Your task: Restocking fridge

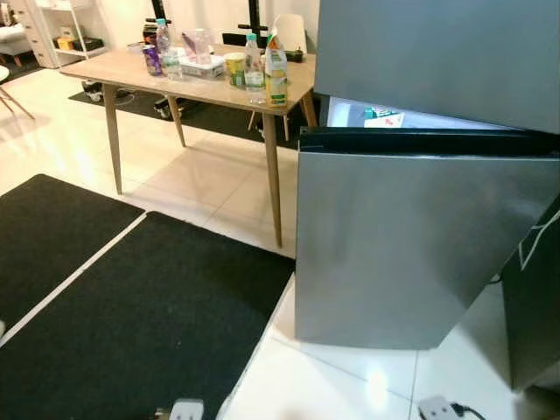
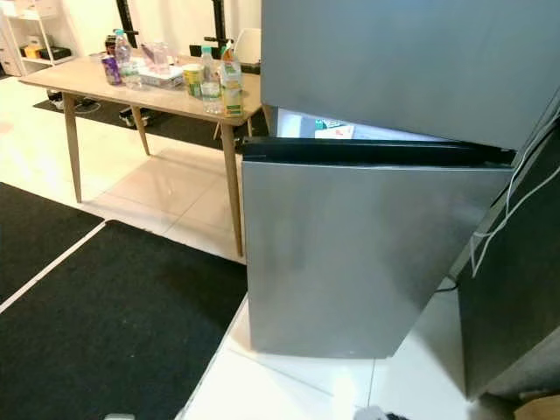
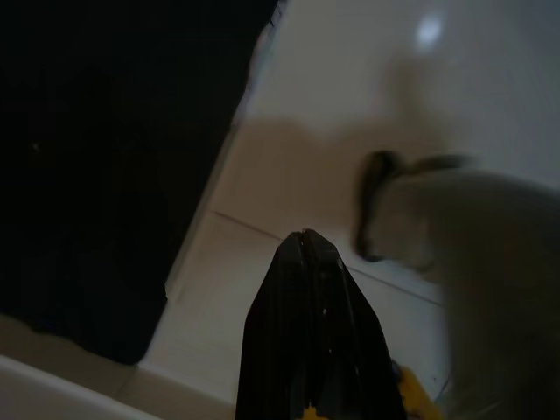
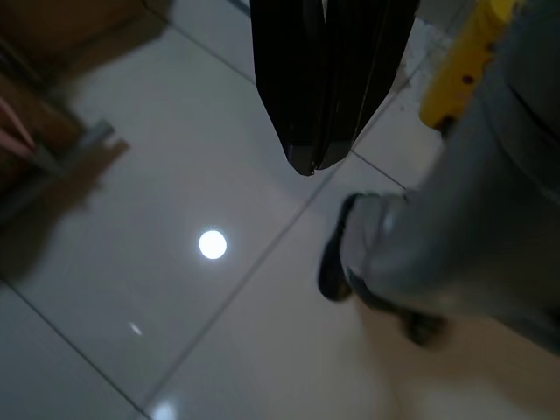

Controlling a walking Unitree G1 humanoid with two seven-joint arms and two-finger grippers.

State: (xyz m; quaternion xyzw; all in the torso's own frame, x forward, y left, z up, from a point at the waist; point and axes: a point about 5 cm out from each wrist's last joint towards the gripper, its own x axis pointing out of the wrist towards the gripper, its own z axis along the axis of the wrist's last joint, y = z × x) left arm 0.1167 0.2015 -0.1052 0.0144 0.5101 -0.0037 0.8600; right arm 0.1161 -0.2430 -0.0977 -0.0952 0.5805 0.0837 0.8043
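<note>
— Black fingers of the left gripper (image 3: 308,254) and right gripper (image 4: 313,162) are pressed together, holding nothing, low over the white tiles.

— And the fridge?

— Its steel lower door (image 1: 411,245) stands ajar just ahead; the bottles (image 1: 254,66) and juice carton (image 1: 276,74) wait on the wooden table (image 1: 105,68) beyond.

— The risk?

— I think walking past may knock that door, or trip on the black mat (image 1: 149,324) edge.

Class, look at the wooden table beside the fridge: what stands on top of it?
On the wooden table: clear water bottles, a juice carton, a yellow tub and a purple can. Items behind them cannot be identified.
</note>
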